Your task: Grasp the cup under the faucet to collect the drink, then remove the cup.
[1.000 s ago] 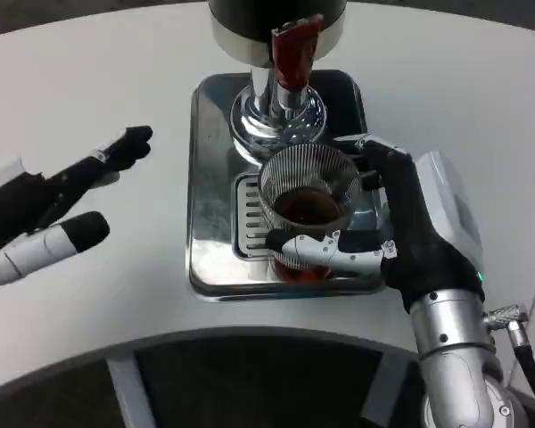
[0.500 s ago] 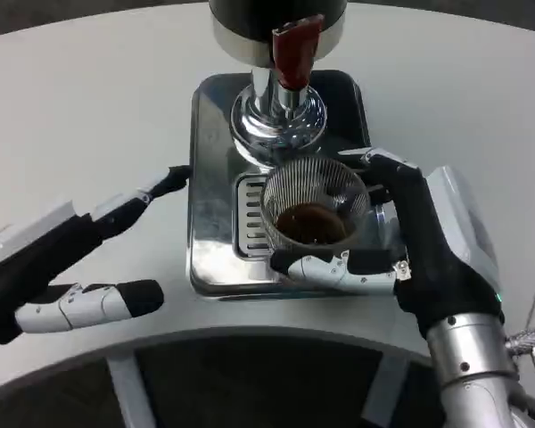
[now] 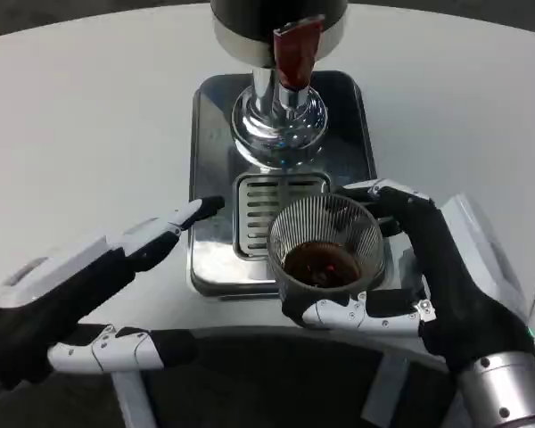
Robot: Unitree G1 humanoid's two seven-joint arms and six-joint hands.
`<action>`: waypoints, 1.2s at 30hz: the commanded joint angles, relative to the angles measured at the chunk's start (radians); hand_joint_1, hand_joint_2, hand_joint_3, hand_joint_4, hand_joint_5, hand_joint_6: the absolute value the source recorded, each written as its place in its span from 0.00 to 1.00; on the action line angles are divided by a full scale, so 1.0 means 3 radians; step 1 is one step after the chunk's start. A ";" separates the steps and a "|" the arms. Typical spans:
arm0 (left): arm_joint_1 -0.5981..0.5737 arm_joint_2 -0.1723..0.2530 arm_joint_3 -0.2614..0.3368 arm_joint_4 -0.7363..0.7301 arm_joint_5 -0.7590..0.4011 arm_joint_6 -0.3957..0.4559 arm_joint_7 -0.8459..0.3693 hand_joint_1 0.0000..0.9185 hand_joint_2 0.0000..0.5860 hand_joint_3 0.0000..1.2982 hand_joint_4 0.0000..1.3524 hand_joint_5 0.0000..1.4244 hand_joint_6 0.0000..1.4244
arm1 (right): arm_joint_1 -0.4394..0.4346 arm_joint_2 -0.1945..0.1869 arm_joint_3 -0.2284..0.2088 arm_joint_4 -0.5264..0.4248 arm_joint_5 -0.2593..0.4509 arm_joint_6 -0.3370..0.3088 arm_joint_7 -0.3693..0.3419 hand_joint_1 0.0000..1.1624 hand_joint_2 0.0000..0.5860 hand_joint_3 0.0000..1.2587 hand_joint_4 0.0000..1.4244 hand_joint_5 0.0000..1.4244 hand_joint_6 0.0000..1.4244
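Note:
A ribbed clear glass cup (image 3: 325,251) with dark drink in its bottom is held by my right hand (image 3: 432,276), fingers wrapped around its near and far sides. The cup sits over the front edge of the steel drip tray (image 3: 212,178), away from the chrome faucet (image 3: 278,107) with its red tap handle (image 3: 294,49). My left hand (image 3: 80,294) hovers at the lower left with fingers spread, one fingertip reaching the tray's left edge, holding nothing.
The black dispenser body (image 3: 276,13) stands at the top behind the faucet. The slotted grate (image 3: 259,209) lies in the tray beside the cup. The white table's front edge (image 3: 160,334) curves just below the tray.
My right hand has drawn the cup back from under the faucet toward the tray's front edge. My left hand has moved right and nearer, toward the tray.

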 commanded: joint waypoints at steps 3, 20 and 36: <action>0.0149 -0.0047 -0.0055 -0.0162 0.0119 -0.0076 0.0152 0.00 0.02 0.00 0.00 0.00 0.00 | 0.0097 -0.0017 0.0003 -0.0220 0.0042 -0.0136 0.0053 1.00 0.13 0.74 0.71 0.79 1.00; 0.0492 -0.0150 -0.0098 -0.0533 0.0135 -0.0053 0.0241 0.00 0.00 0.00 0.00 0.00 0.00 | 0.0352 -0.0082 0.0136 -0.0472 0.0068 -0.0168 0.0268 1.00 0.13 0.74 0.71 0.79 1.00; 0.0840 -0.0248 -0.0034 -0.1101 0.0356 0.0378 0.0429 0.00 0.03 0.00 0.00 0.00 0.00 | 0.0659 -0.0073 0.0342 -0.0784 -0.0001 -0.0142 0.0460 1.00 0.13 0.74 0.71 0.79 1.00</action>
